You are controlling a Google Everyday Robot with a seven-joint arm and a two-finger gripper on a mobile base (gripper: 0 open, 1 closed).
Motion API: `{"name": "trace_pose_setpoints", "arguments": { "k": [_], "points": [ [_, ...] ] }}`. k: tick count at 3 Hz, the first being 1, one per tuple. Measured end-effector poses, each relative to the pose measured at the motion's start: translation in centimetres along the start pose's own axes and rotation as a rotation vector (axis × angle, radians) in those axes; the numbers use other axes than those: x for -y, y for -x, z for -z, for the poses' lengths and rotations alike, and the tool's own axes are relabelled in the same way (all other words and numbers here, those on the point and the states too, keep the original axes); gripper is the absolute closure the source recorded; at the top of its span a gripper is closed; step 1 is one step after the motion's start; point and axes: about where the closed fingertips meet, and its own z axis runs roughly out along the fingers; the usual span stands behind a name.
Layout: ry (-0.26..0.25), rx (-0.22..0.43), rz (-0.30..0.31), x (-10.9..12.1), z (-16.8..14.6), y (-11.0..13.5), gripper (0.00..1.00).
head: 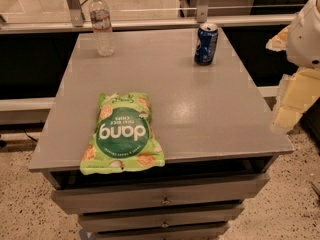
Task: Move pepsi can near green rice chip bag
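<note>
The pepsi can (206, 44), dark blue with a silver top, stands upright at the far right of the grey table (200, 109). The green rice chip bag (122, 133), light green with a dark-green "dang" circle, lies flat at the table's front left, its lower end at the front edge. My arm comes in at the right edge of the view, and my gripper (287, 111) hangs beside the table's right edge, to the right of the can, nearer the camera and apart from it. It holds nothing that I can see.
A clear plastic water bottle (102, 25) stands upright at the table's far left corner. Drawers (162, 200) sit under the tabletop. A metal rail (150, 23) runs behind the table. Speckled floor lies on both sides.
</note>
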Motion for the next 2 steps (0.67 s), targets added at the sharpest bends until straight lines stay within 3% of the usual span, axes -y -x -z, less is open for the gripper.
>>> {"name": "trace_pose_setpoints", "arguments": {
  "k": [1, 2],
  "points": [
    [0.000, 0.000, 0.000, 0.0, 0.0, 0.0, 0.00],
    [-0.051, 0.027, -0.003, 2.1, -0.9, -0.1, 0.00]
  ]
}}
